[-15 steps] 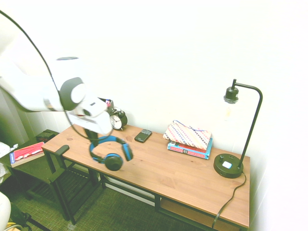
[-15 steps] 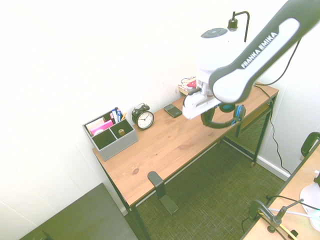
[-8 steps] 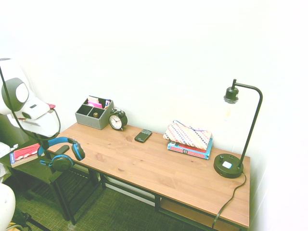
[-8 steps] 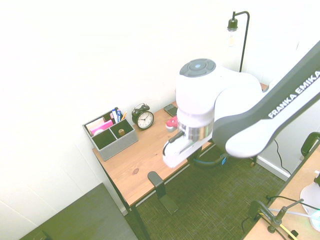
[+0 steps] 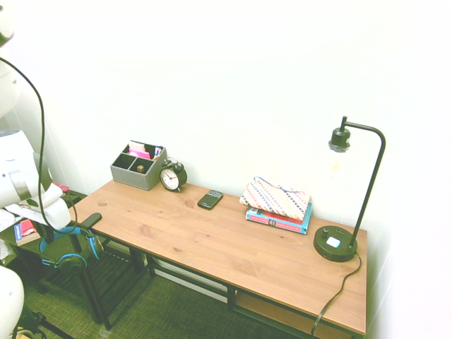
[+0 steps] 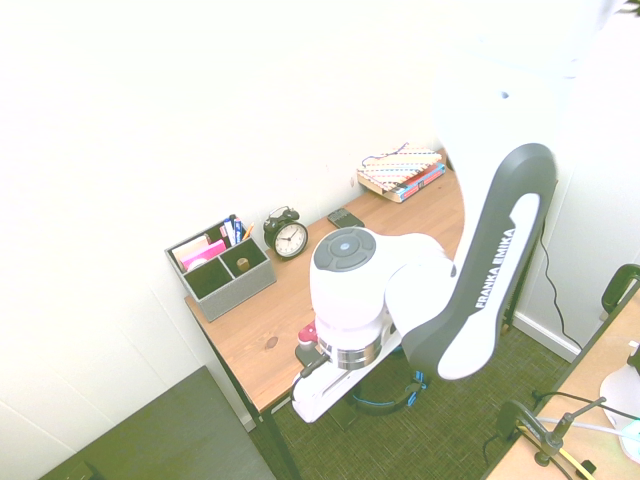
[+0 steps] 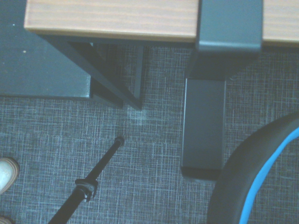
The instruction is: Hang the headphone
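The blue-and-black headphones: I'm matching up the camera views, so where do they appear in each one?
First exterior view: headphones lower left.
Second exterior view: lower centre, partly behind the arm.
Wrist view: lower right, headband only.
Shared landmark: the wooden desktop.

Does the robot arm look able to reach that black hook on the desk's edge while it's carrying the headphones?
Probably yes: the gripper holds the headphones just beside the black hook, and the wrist view shows nothing standing between them.
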Available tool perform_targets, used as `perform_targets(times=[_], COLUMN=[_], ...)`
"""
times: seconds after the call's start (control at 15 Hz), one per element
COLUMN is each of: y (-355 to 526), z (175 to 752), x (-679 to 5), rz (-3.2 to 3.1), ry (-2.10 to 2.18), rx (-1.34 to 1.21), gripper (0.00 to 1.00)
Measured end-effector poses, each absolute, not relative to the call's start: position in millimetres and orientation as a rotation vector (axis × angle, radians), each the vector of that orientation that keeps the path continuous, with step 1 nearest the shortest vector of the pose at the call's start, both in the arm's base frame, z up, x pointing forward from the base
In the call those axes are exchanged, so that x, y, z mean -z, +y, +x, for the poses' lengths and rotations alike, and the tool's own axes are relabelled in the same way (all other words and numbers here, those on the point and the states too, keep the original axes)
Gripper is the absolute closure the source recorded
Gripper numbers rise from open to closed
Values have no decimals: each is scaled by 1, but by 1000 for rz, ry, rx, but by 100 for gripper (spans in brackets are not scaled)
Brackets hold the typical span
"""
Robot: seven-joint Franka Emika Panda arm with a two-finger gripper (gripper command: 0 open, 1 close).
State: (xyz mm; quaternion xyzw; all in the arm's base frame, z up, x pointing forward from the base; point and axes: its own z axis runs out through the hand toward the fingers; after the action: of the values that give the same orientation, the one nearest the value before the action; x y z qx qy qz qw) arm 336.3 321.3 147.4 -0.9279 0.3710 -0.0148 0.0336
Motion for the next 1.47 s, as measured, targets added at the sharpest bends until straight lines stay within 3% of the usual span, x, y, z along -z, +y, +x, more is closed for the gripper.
perform_targets(times=[0.47, 0.53, 1.47], y=[357, 357, 349], z=[350, 355, 369], x=[-77, -72, -65], rz=[-2883, -2887, -2894], ry=[1154, 1166, 1187], rx=[-26, -24, -77], gripper=[100, 0, 0])
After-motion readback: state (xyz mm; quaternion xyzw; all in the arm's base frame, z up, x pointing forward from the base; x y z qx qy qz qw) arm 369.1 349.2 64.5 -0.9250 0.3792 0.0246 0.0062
